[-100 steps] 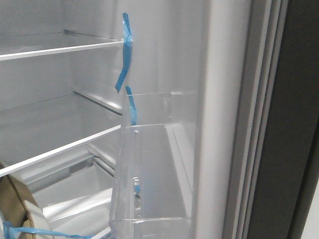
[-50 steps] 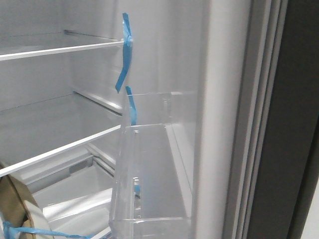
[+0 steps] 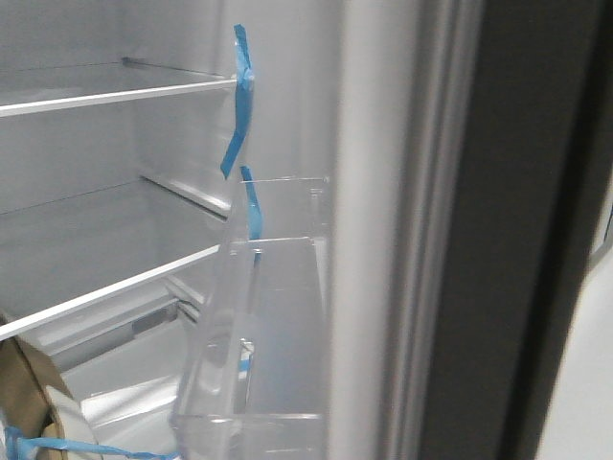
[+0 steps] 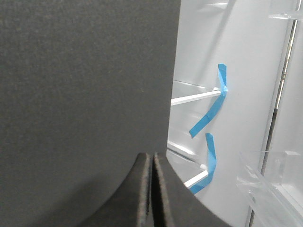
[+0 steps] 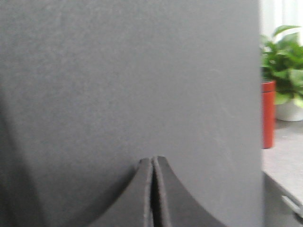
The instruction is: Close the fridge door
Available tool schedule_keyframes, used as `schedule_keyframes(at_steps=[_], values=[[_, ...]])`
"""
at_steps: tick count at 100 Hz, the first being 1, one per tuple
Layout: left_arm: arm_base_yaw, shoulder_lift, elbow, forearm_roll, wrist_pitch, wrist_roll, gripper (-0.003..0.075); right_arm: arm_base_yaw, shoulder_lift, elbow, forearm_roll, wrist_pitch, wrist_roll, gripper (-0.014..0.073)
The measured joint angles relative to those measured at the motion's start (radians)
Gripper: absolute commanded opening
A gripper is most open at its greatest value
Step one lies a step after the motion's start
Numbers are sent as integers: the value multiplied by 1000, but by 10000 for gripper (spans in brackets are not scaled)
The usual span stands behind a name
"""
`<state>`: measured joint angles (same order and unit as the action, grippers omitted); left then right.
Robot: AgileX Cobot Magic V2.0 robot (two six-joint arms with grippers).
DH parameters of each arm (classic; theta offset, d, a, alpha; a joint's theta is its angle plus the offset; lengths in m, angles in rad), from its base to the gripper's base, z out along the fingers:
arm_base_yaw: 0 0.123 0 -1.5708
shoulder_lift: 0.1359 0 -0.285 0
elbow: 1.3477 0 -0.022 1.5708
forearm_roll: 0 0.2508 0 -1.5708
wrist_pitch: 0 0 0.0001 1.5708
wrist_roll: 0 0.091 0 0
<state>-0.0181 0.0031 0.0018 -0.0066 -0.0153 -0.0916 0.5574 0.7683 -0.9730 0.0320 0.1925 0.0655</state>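
Note:
The fridge door (image 3: 517, 240) stands part open at the right of the front view. It shows a matte dark grey outer side, a pale gasket, a white inner lining (image 3: 369, 240) and a clear bin (image 3: 259, 335) with blue tape (image 3: 251, 206). My left gripper (image 4: 152, 157) is shut and empty, its tips against the door's dark outside (image 4: 85, 80) near its free edge. My right gripper (image 5: 152, 161) is shut and empty, its tips against the same dark surface (image 5: 128, 80). Neither gripper shows in the front view.
White fridge shelves (image 3: 115, 94) fill the left of the front view, with a blue tape strip (image 3: 238, 105) at their end. A brown cardboard box (image 3: 34, 393) sits at the lower left. A green plant (image 5: 284, 47) and a red pot (image 5: 268, 113) stand on a grey counter beyond the door.
The door has swung left toward the fridge body. Its gasket edge and clear bin sit further left and cover more of the interior. It looks blurred from motion.

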Motion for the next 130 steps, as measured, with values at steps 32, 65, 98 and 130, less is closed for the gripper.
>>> schedule_keyframes(at_steps=[32, 65, 98, 130], values=[[0, 0, 0, 0, 0, 0, -21, 101, 197, -150, 0, -27, 0, -76], [0, 0, 0, 0, 0, 0, -21, 181, 495, -398, 2, -50, 0, -76], [0, 0, 0, 0, 0, 0, -21, 216, 759, -631, 4, -58, 0, -76], [0, 0, 0, 0, 0, 0, -21, 214, 978, -774, 4, -172, 0, -76]])
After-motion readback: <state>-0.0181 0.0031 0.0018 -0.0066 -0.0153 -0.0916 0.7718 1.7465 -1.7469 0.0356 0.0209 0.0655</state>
